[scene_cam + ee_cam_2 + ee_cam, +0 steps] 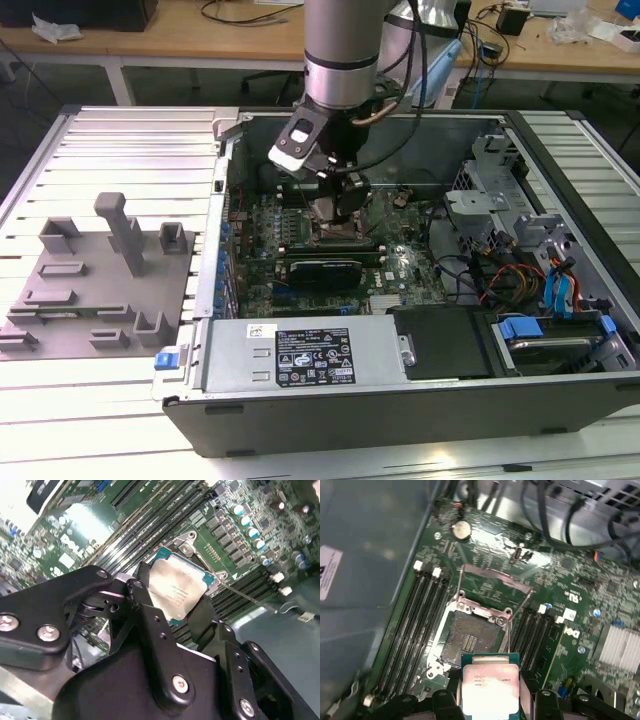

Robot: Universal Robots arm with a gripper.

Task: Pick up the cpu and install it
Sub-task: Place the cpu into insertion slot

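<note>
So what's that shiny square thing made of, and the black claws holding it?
The cpu seems to have a silvery metal lid, smooth and glossy, since it reflects light. Its thin green edge looks like circuit board. The fingers of the gripper that clamp it are matte black with small screw heads. They could be plastic or painted metal; the look leaves that open.

Held: thin square silver-topped cpu (176,592), gripped on two opposite edges by black jaws.
Behind: green circuit board (235,535), long dark slots (150,505).
</note>
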